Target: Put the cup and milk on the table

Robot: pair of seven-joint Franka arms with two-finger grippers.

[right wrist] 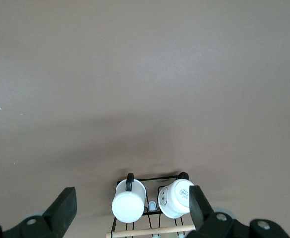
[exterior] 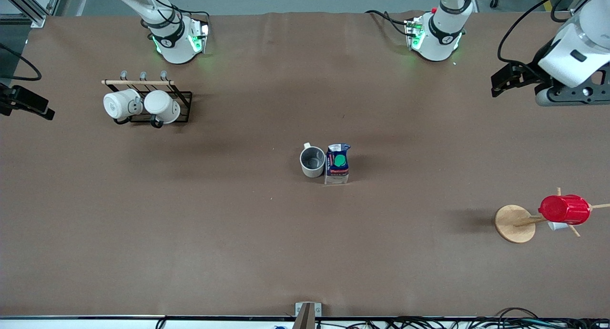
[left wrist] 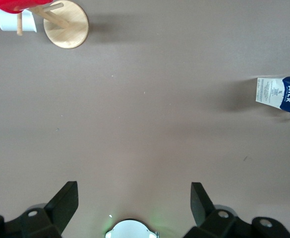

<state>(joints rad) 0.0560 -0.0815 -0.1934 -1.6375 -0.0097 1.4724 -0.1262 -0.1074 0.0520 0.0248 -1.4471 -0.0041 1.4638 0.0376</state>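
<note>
The cup, cream-white with a grey inside, stands upright on the brown table near its middle. The milk, a blue and white carton with a green cap, stands right beside it, toward the left arm's end; whether they touch I cannot tell. The milk also shows at the edge of the left wrist view. My left gripper is open and empty, up over the left arm's end of the table. My right gripper is open and empty, up near the black rack.
A black wire rack holds two white mugs near the right arm's base. A wooden mug tree with a round disc base carries a red ribbed cup at the left arm's end.
</note>
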